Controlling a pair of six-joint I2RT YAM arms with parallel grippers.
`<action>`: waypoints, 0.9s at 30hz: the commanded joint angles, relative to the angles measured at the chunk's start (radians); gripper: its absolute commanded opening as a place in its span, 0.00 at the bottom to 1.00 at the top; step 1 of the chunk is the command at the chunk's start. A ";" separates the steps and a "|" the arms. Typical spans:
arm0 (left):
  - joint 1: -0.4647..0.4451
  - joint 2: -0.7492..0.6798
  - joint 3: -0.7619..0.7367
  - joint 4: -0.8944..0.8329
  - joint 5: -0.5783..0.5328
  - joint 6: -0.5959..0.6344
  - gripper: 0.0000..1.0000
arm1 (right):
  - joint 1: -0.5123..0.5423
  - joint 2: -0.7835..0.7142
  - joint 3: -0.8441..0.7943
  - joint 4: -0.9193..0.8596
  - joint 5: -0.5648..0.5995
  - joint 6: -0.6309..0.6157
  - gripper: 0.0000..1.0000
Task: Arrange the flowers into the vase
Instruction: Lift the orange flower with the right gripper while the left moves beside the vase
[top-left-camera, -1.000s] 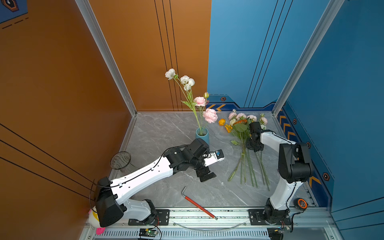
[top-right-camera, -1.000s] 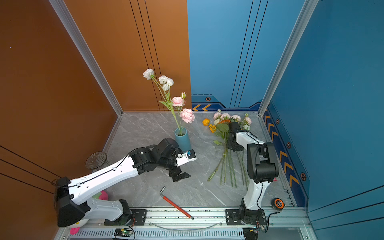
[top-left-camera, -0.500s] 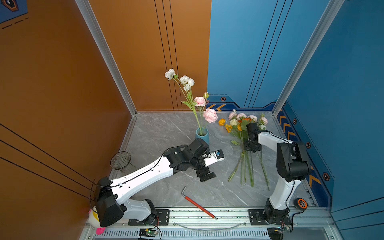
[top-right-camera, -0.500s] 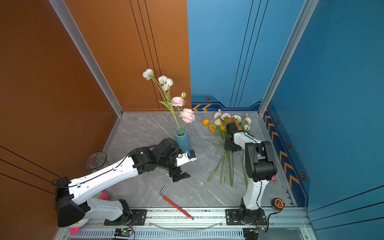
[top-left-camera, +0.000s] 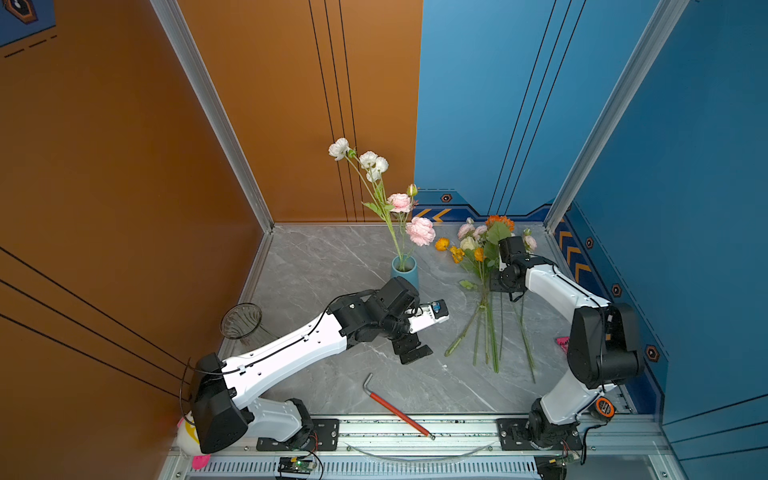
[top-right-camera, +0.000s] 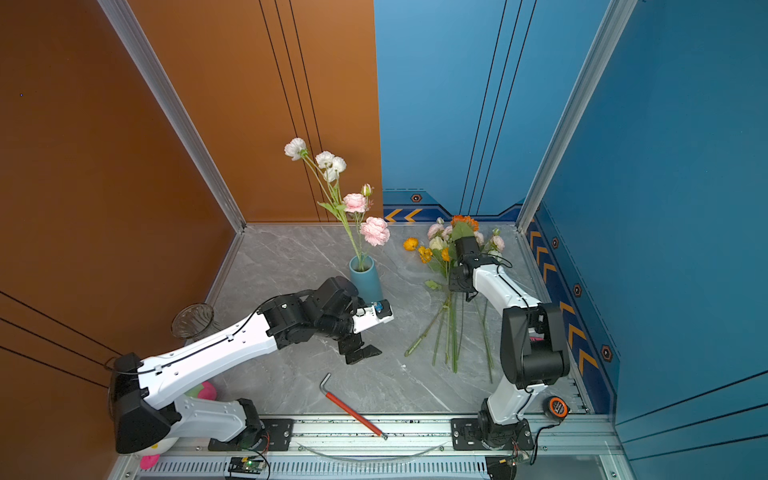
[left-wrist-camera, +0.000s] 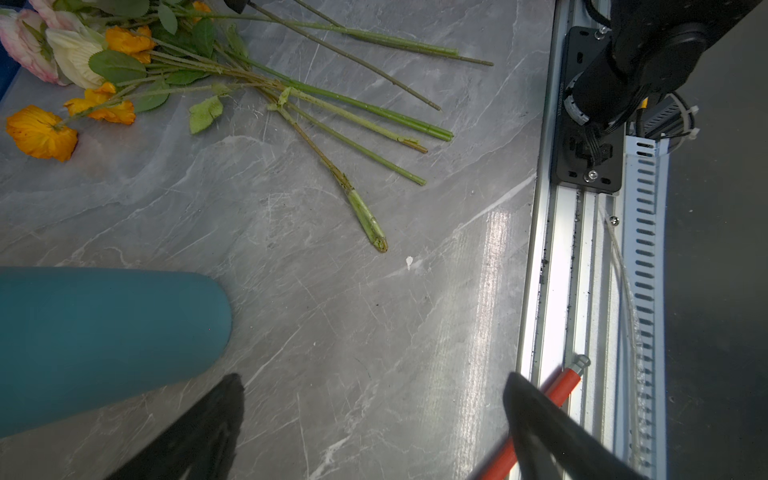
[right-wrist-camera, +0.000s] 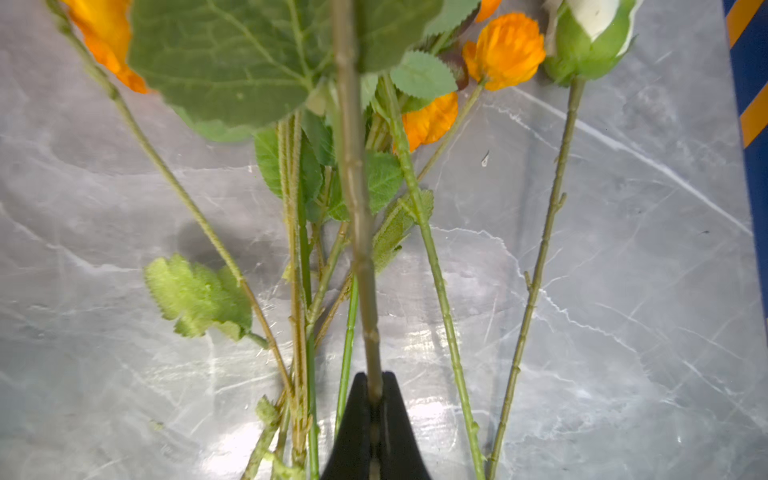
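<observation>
1. Right pincer (right-wrist-camera: 375, 390) is clenched tight on one thick green stem (right-wrist-camera: 353, 187), jaws pinched together around it just above the marble table (right-wrist-camera: 623, 291).
2. That stem carries a broad leaf. It looks to belong to the orange head (top-left-camera: 500, 220) at the back, though the leaf hides the join.
3. And the flowers (top-left-camera: 478, 257): one loose bunch on the table's right side, blooms toward the back wall, stems fanning toward the front rail. About seven stems, overlapping too much for a firm count.
4. One blue vase (top-left-camera: 404, 271) stands upright left of the bunch, holding four white blooms (top-left-camera: 368, 160), two pink blooms (top-left-camera: 419, 230) and a bud.
5. Left pincer (left-wrist-camera: 372, 386) is released, jaws wide apart, gripping nothing, just in front of the vase.
6. One clear glass (top-left-camera: 241, 322) sits by the left wall, and one red-handled hex key (top-left-camera: 395, 409) lies near the rail.
</observation>
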 joint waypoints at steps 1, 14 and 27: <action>0.008 -0.036 0.032 -0.021 0.023 -0.004 0.98 | 0.010 -0.076 0.034 -0.060 -0.038 -0.007 0.00; 0.342 -0.279 -0.052 0.219 0.336 -0.159 0.98 | 0.061 -0.414 -0.037 0.218 -0.326 0.245 0.00; 0.621 -0.366 -0.147 0.505 0.470 -0.343 0.98 | 0.456 -0.449 0.153 0.433 -0.138 0.107 0.00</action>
